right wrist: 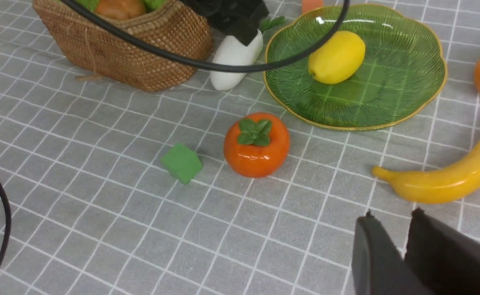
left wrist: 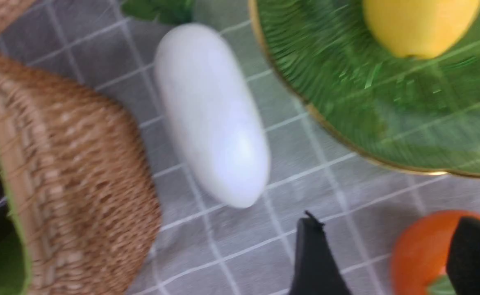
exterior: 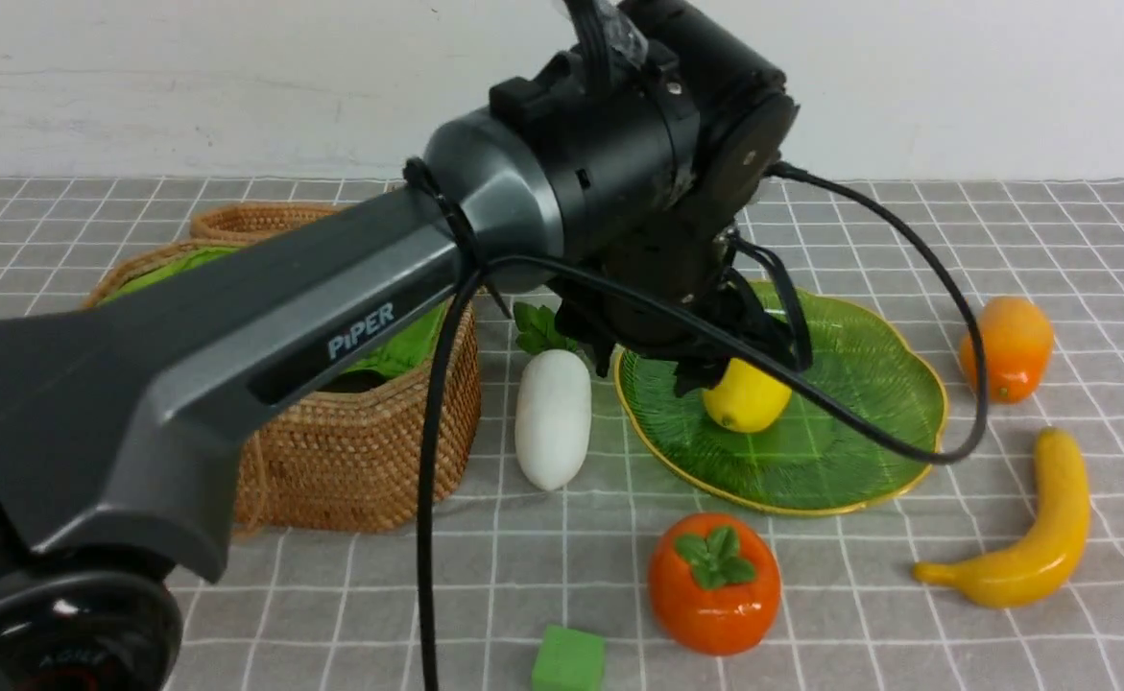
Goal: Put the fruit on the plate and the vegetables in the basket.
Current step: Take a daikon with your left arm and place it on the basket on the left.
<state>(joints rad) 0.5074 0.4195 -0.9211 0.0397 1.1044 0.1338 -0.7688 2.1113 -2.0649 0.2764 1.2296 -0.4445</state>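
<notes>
Your left arm [exterior: 283, 326] reaches across the table [exterior: 331, 614] from the near left corner. Its wrist hangs over the left side of the plate [exterior: 859, 384]. In the wrist view your left gripper [left wrist: 389, 221] has its fingers [left wrist: 313, 262] well apart with nothing between them, only cloth and part of the persimmon behind; that view is blurred. Your right gripper [right wrist: 393, 213] hovers high over the near right part of the table. Its fingers [right wrist: 375, 254] are close together with a slim gap showing, and it has hold of nothing.

- The plate sits mid-table, a bit right of centre.
- The lemon [exterior: 746, 395] lies on the plate's left half, just under the left wrist; the wrist view shows it clear of the fingers.
- The persimmon [exterior: 713, 585] is off the plate, upright on the cloth just nearer than the plate's near rim.
- The banana [exterior: 1051, 547] lies on the cloth toward the right edge, near the plate but not touching it.
- The mango [exterior: 1006, 347] is also on the cloth toward the right edge, farther back than the banana and just beside the plate's right rim.
- The basket [exterior: 360, 461] is on the left side, partly hidden by your arm.
- The potato [right wrist: 119, 8] is inside the basket on the green lining; something dark also lies in there, can't tell what.
- The radish [exterior: 552, 417] lies on the cloth between basket and plate, leaves toward the far edge. It is just beside both, and you can't tell if it touches either.
- A green cube [exterior: 568, 660] sits at the near edge, just left of the persimmon.
- An orange cube [right wrist: 312, 5] peeks out beyond the plate's far rim.
- The black cable [exterior: 427, 528] droops from the arm across the plate
</notes>
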